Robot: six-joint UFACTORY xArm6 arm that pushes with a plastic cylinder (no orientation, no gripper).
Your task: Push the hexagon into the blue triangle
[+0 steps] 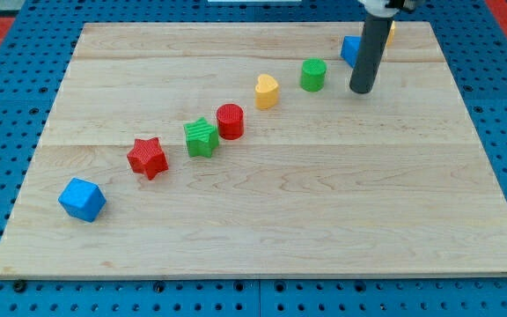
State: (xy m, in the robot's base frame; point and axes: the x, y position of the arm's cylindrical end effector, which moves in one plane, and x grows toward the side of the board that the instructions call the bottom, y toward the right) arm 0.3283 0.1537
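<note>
My tip (362, 91) is a bare rod end with no claw on it, so there is nothing to call spread or pinching; it rests on the bench (262, 238) in the upper right of the frame, just below a blue block (349, 49) that the rod partly hides, probably the blue triangle. A sliver of yellow block (390, 33), likely the hexagon, peeks out at the rod's right, behind the blue one; whether they already touch I cannot tell. Leftward a diagonal line runs down the frame: green cylinder (313, 75), yellow heart (267, 91), red cylinder (231, 121), green star (201, 138), red star (147, 158), blue cube (82, 199) at lower left. The risk: both target blocks sit close to the bench's top edge, so a push aimed upward could slide either off the board, and a stroke from this side would shove the blue piece first
</note>
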